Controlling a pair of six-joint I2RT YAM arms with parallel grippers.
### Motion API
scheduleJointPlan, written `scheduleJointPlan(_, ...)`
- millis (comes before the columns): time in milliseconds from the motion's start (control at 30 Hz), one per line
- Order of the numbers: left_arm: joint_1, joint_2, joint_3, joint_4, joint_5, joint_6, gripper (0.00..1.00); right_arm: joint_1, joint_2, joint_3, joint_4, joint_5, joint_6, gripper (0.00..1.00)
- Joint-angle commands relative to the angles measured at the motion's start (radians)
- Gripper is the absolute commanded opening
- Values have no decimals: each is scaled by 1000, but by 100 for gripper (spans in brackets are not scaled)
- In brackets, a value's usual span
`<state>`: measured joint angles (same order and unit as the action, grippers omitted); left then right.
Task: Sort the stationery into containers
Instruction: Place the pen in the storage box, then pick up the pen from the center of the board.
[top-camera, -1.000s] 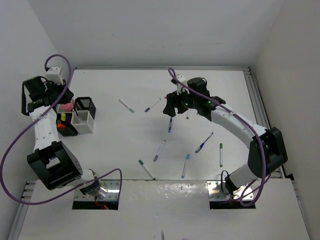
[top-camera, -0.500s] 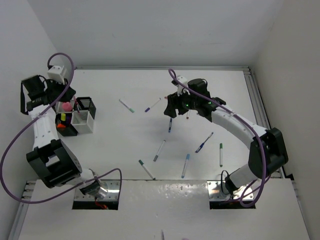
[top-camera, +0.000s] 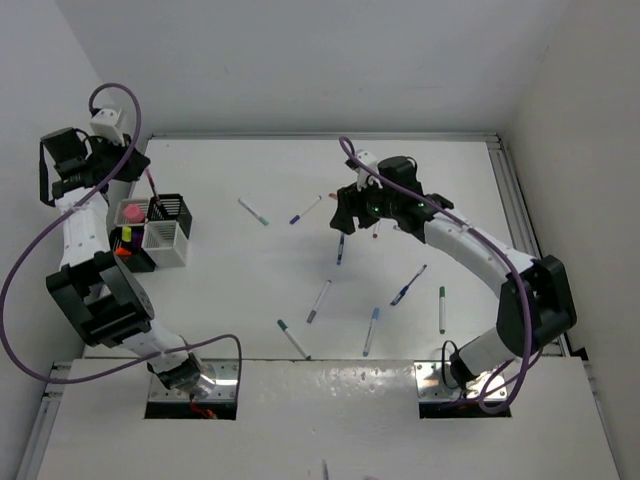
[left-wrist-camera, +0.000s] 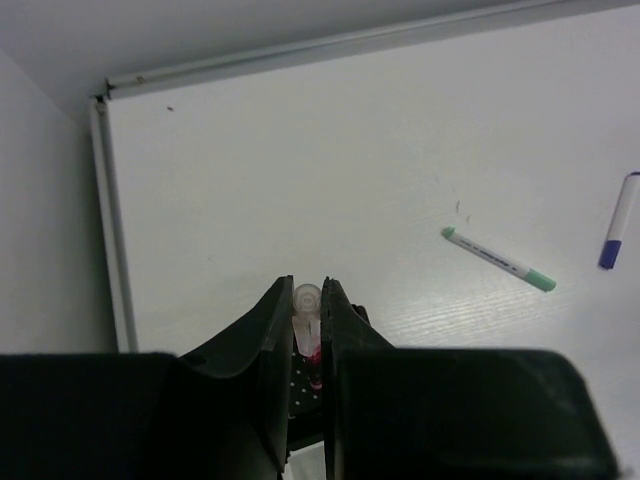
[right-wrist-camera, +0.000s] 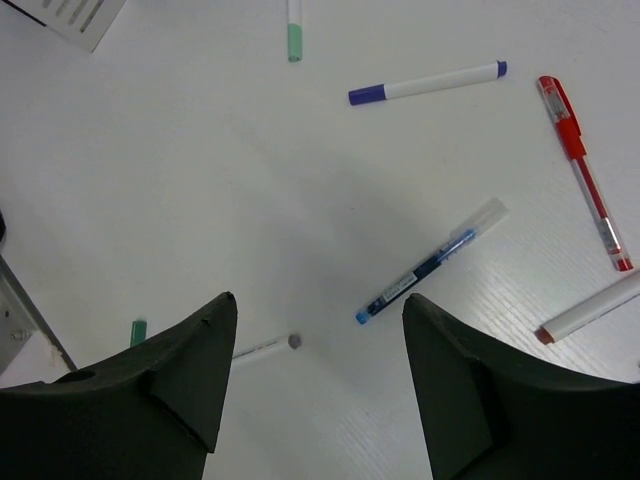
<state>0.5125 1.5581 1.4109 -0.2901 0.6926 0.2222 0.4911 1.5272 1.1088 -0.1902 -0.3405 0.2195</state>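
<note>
Over the containers at the table's left edge, the left gripper (left-wrist-camera: 307, 287) has pulled up and back within the last second. Its jaws are pinched tight on a thin red pen (left-wrist-camera: 308, 322), which hangs above the black mesh holder (top-camera: 172, 205). The tip is possibly inside already; the view is too poor to confirm. Release looks next. The right gripper (right-wrist-camera: 318, 300) has barely moved; it hovers wide open and empty over the blue pen (right-wrist-camera: 430, 262).

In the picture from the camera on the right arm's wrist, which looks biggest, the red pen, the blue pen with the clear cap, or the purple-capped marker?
1. Red pen, clearly the longest.
2. Blue pen.
3. Purple-capped marker, shortest.
The last two are close, and the marker lies farther up the view, so distance may shrink it.
</note>
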Motion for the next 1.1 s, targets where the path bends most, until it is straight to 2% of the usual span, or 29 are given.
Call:
scheduleJointPlan(0, -22, 26, -30, 46, 24, -24, 6, -25, 4, 0, 23, 9, -3, 66)
scheduleJointPlan(67, -28, 36, -44, 51, 12, -18, 7, -39, 25, 8, 17, 18, 15, 64)
scheduleJointPlan(133, -35, 40, -58, 40, -13, 9, 15, -46, 42, 26, -8, 53, 33, 62)
scheduleJointPlan(167, -38, 43, -61, 36, -24, 15, 23, -49, 51, 31, -18, 69, 50, 61)
scheduleJointPlan(200, -42, 42, -61, 31, -54, 22, 37, -49, 72, 37, -43, 84, 55, 59)
scheduleJointPlan(267, -55, 42, -64, 19, -83, 43, 48, -42, 97, 55, -78, 162, 70, 55)
scheduleJointPlan(300, -60, 37, -64, 19, -117, 43, 58, -39, 125, 56, -92, 193, 83, 52)
scheduleJointPlan(433, -92, -3, -81, 25, -172, 51, 72, -2, 195, 77, -121, 404, 161, 50)
scheduleJointPlan(567, -134, -56, -101, 20, -234, 39, 77, 39, 333, 184, -175, 529, 248, 51)
scheduleJointPlan(700, -164, -142, -150, 34, -246, 23, 78, 85, 433, 296, -248, 635, 319, 51)
scheduleJointPlan(933, -177, -239, -227, 28, -249, -17, 77, 125, 559, 359, -264, 643, 357, 50)
scheduleJointPlan(1067, -180, -265, -234, 20, -232, -38, 77, 133, 606, 368, -273, 646, 369, 47)
